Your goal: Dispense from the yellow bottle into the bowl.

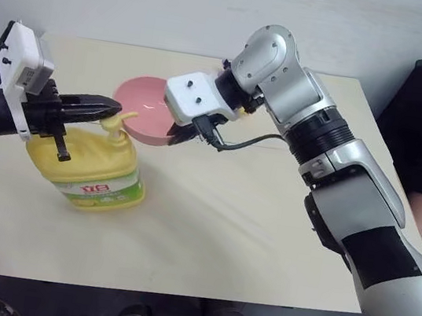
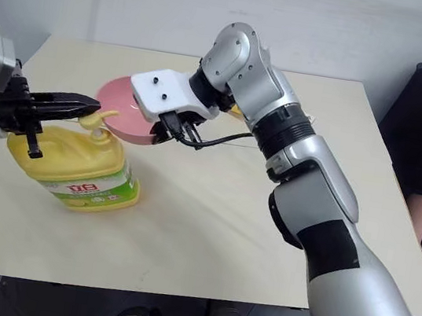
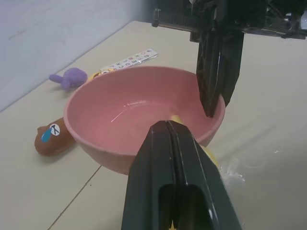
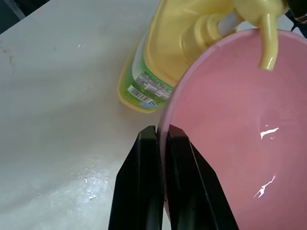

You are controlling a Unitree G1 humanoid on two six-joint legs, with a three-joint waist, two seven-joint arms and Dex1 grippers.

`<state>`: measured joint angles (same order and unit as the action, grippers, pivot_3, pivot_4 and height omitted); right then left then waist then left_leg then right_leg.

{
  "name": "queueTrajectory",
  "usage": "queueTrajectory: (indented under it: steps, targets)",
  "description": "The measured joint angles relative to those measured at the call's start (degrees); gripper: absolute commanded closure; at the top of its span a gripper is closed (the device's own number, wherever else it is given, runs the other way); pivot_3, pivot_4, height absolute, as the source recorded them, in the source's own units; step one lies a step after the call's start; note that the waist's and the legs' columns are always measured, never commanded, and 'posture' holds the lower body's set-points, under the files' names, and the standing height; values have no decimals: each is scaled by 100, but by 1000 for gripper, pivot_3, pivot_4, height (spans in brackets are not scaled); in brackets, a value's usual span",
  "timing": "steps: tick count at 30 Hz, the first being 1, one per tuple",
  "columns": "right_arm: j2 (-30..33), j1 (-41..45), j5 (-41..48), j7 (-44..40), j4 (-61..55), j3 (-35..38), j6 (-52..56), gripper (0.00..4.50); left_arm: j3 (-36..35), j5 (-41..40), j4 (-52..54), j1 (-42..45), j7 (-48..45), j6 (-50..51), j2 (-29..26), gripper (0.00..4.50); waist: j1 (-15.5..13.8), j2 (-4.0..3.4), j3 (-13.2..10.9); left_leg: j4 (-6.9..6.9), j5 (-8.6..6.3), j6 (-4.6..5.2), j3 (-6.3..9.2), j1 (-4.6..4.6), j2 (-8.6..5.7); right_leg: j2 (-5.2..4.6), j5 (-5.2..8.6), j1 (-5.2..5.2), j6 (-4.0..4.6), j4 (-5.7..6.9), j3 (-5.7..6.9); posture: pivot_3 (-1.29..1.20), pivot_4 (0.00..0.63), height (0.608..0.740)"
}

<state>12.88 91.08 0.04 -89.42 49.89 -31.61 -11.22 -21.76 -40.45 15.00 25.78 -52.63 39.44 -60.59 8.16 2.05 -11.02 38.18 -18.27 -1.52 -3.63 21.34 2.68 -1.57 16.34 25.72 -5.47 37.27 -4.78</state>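
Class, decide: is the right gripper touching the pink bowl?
Touching. The right wrist view shows the right gripper shut on the bowl's rim, one finger each side of the wall.

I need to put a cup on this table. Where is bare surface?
The near half of the table in front of the yellow bottle, and the far right corner, are bare. Crowded: the far left, around the bowl held by the right gripper.

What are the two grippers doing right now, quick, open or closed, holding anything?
Left gripper: shut, holding nothing, fingertips over the yellow bottle pump.
Right gripper: shut on the bowl rim, bowl held tilted under the spout.
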Motion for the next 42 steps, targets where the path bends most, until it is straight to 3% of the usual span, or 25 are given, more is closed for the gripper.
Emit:
queueTrajectory:
  steps: [8, 26, 42]
  targets:
    - [-62, -3, -355, 0, 266, 33, -331, 4500, 46, 5, -7, 87, -8, 17, -1, 4490, 0, 0, 0, 0, 0, 0, 0, 0, 0, 1, 0, 0, 0, 1, 0, 0, 150, 740]
    - [-127, -3, -410, -1, 371, 69, -368, 4500, 423, 683, -50, 42, -249, -788, -68, 4490, -7, -1, 0, 9, 7, -5, -1, -23, -6, -1, 0, -11, 1, 21, -4, 0, 150, 740]
    - [-118, -1, -347, -1, 318, 68, -360, 4500, 461, 712, -199, -76, -254, -984, -66, 4490, -7, -3, 3, 10, 9, -6, 0, -35, -7, -2, 1, -15, 3, 34, -7, 0, 150, 740]
